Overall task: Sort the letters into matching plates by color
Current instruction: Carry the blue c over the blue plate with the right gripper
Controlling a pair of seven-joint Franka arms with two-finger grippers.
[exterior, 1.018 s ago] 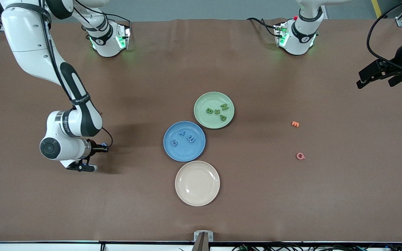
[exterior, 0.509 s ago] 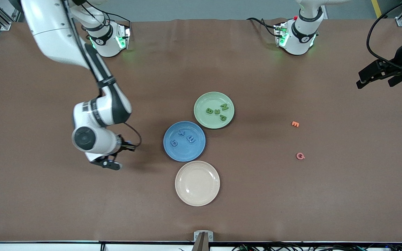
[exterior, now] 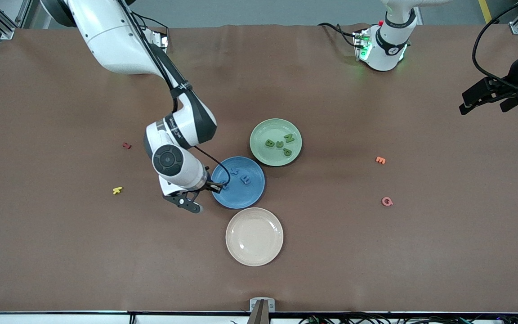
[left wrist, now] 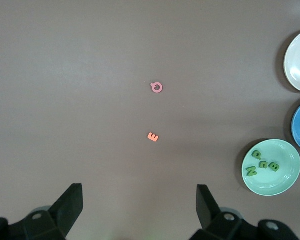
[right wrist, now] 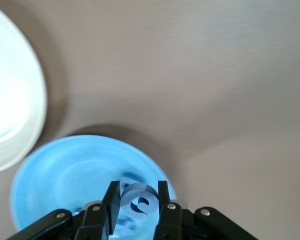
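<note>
My right gripper (exterior: 217, 186) is shut on a blue letter (right wrist: 129, 195) and holds it just over the rim of the blue plate (exterior: 251, 196), at the plate's side toward the right arm's end. Three more blue letters (exterior: 245, 180) lie in that plate, which also shows in the right wrist view (right wrist: 65, 175). The pale green plate (exterior: 262, 132) touches the blue one and holds several green letters (exterior: 279, 144); both show in the left wrist view (left wrist: 285, 181). My left gripper (exterior: 484, 104) waits open and empty over the table's edge at the left arm's end (left wrist: 140, 192).
A cream plate (exterior: 254, 236) lies nearer the front camera than the blue plate. An orange letter (exterior: 380, 159) and a pink letter (exterior: 387, 201) lie toward the left arm's end. A red letter (exterior: 127, 145) and a yellow letter (exterior: 117, 190) lie toward the right arm's end.
My right gripper has carried the blue letter from the right arm's end of the table to the blue plate's rim. The red and yellow letters have come into view. The left arm has not moved.
</note>
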